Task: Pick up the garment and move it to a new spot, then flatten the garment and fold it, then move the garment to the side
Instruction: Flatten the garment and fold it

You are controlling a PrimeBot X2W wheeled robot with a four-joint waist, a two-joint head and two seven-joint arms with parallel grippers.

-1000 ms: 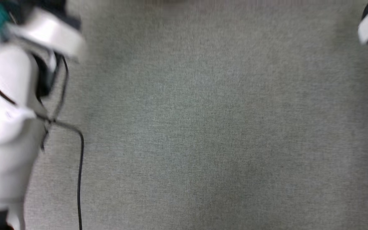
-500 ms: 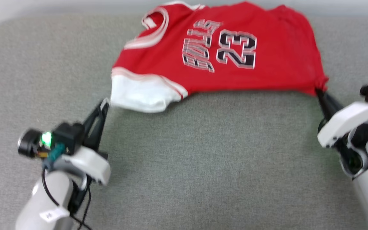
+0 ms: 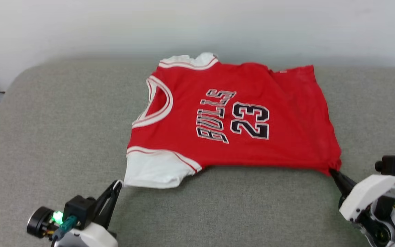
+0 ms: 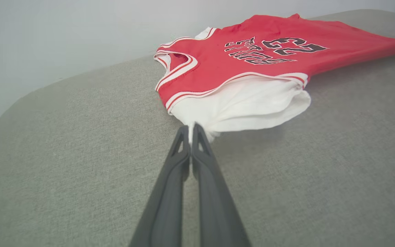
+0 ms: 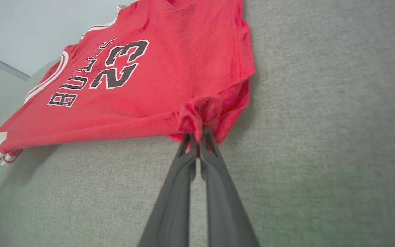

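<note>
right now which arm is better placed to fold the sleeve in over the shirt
Left, probably: the left gripper is shut on the sleeve tip and can carry it over. The right gripper is shut on the shirt hem corner, far from that sleeve.

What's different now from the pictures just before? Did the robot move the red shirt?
Mostly the head camera tilted up, bringing the wall into view; the jersey itself also moved, toward the robot and down. Unchanged from half a second ago: the left gripper pinches its white sleeve, the right gripper its red hem corner, on the grey cushion.
</note>
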